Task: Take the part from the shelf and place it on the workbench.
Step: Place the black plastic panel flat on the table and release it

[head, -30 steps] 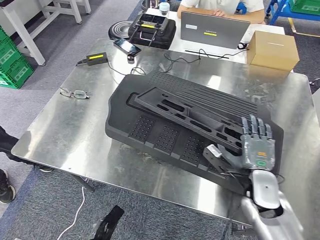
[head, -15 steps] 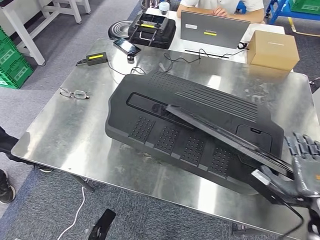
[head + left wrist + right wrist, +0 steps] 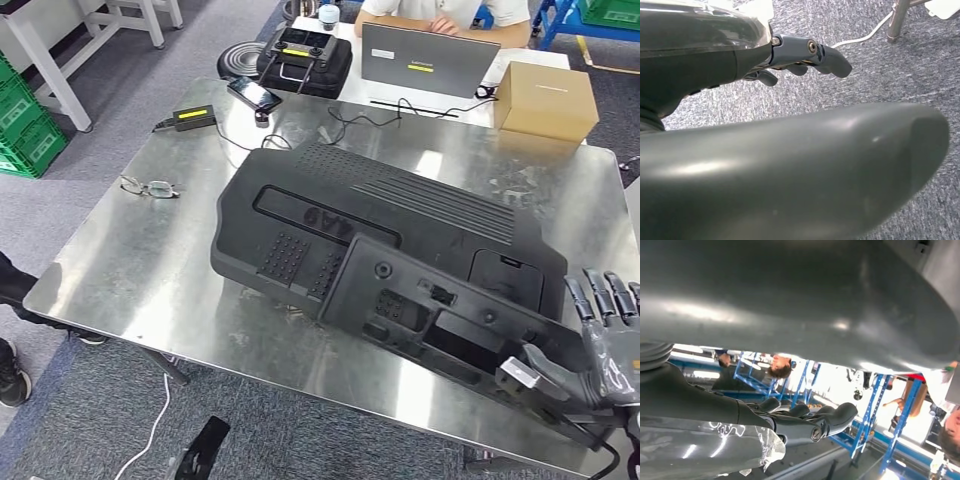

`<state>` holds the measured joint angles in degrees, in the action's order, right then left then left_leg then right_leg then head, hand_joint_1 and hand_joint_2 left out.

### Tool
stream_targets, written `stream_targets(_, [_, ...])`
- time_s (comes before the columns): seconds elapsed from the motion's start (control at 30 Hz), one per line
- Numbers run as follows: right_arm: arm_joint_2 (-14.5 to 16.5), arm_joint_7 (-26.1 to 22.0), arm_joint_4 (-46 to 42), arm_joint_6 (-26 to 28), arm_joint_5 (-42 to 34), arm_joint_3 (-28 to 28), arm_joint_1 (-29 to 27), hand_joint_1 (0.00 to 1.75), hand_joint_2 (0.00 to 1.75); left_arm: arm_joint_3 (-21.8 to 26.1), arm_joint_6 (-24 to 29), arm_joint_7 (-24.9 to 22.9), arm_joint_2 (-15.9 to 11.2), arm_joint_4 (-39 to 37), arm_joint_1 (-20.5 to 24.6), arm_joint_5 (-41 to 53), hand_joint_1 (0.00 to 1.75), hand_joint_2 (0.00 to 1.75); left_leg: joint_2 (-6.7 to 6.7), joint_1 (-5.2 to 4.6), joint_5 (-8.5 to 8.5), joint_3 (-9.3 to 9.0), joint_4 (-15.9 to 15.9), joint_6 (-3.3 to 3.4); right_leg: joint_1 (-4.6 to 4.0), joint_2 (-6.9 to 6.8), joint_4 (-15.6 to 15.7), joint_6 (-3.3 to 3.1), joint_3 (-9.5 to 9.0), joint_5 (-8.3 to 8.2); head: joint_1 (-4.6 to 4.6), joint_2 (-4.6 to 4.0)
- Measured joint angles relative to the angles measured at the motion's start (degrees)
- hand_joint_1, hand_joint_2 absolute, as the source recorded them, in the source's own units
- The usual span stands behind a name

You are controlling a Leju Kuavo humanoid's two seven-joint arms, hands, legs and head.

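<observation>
Steel tabletop (image 3: pixel 136 260) on grey carpet; eyeglasses (image 3: pixel 149 187) lie near its left edge, a laptop (image 3: pixel 427 58) and cardboard box (image 3: pixel 546 97) behind. The right hand (image 3: pixel 604 345) is open and empty beside the right end of the black plastic panel (image 3: pixel 438 320), which is tipped over the big black tray (image 3: pixel 302 215). Half a second ago it showed edge-on; now its ribbed underside faces up. Left hand (image 3: pixel 806 55) hangs over the carpet, fingers loosely curled, holding nothing.
</observation>
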<state>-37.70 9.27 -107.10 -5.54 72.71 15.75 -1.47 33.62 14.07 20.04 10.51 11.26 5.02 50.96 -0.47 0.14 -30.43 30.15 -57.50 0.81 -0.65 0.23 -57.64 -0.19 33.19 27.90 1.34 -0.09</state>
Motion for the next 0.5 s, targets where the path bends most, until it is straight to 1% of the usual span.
stream_targets(0.03, [-0.1, 0.0, 0.0, 0.1, 0.5, 0.2, 0.0, 0.0, 1.75, 0.0, 0.0, 0.0, 0.0, 0.0, 0.0, 0.0, 0.0, 0.0, 0.0, 0.0, 0.0, 0.01, 0.0, 0.0, 0.0, 0.0, 0.0, 0.0, 0.0, 0.0, -0.01, 0.0])
stream_targets(0.2, [0.0, -0.4, 0.1, 0.8, 2.5, 1.7, 0.4, 0.0, 1.75, 0.0, 0.0, 0.0, 0.0, 0.0, 0.0, 0.2, 0.0, 0.0, 0.0, -0.01, -0.01, 0.02, 0.0, 0.0, 0.0, 0.0, 0.0, 0.0, 0.0, 0.0, -0.01, 0.0])
stream_targets(0.5, [1.0, -0.1, 0.9, 2.2, 4.1, 4.2, 0.5, 0.0, 1.75, 0.0, 0.1, 0.0, 0.0, 0.0, 0.0, 0.3, 0.0, 0.0, 0.0, -0.01, 0.0, 0.0, 0.0, 0.0, 0.01, -0.01, 0.0, 0.01, -0.01, 0.0, -0.01, 0.0])
